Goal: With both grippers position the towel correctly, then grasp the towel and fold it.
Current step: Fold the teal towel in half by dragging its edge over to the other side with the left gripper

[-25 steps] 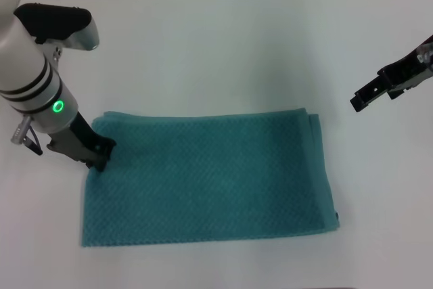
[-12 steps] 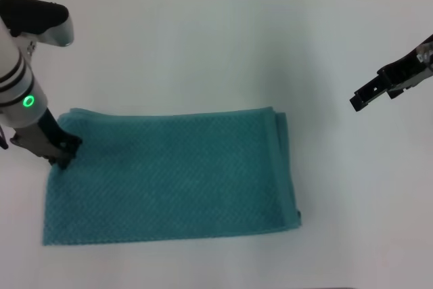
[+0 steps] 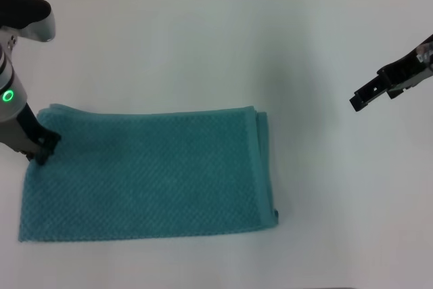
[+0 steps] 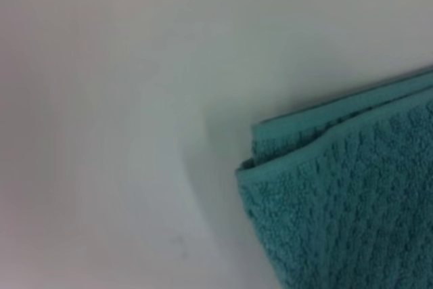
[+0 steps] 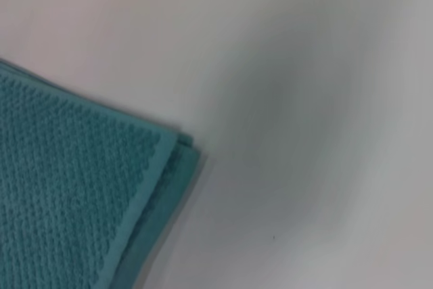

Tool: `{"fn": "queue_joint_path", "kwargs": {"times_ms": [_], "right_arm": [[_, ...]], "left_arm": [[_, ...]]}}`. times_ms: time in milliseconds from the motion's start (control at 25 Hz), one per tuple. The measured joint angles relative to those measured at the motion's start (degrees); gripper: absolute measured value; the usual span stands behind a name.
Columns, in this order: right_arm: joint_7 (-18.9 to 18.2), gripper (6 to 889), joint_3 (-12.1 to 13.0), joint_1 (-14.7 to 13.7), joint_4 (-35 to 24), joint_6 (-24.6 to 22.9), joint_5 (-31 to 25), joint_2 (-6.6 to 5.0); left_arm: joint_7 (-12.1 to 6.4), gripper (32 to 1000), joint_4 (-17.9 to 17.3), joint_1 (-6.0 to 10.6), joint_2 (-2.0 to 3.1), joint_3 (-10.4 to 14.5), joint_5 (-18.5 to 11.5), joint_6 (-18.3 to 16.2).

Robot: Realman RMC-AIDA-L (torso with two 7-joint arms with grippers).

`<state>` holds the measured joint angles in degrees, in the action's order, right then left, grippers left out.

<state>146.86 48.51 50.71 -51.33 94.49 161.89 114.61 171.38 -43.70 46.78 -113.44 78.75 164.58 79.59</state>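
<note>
Towel point(image 3: 145, 174) farther left with left gripper point(image 3: 40, 152)

Teal-green waffle-weave towel point(image 3: 145, 174), white table point(image 3: 223, 45), black left end effector point(image 3: 39, 148), seemingly black right end effector point(image 3: 369, 95)

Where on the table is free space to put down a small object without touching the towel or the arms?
The table lies bare beyond the towel up to the back wall, and also between the towel's right edge and the right gripper. It is crowded only at the towel's far left corner, where the left gripper holds it.
</note>
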Motion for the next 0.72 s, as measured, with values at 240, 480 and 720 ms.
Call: {"fn": "queue_joint_path", "kwargs": {"times_ms": [240, 480, 720], "right_arm": [[0.0, 852, 0.0, 0.0, 0.0, 0.0, 0.0, 0.0], [0.0, 852, 0.0, 0.1, 0.0, 0.0, 0.0, 0.0], [0.0, 852, 0.0, 0.1, 0.0, 0.0, 0.0, 0.0]], "left_arm": [[0.0, 86, 0.1, 0.29, 0.24, 1.1, 0.1, 0.5], [0.0, 86, -0.1, 0.37, 0.59, 1.2, 0.1, 0.7], [0.0, 86, -0.6, 0.68, 0.44, 1.0, 0.1, 1.4]]}}
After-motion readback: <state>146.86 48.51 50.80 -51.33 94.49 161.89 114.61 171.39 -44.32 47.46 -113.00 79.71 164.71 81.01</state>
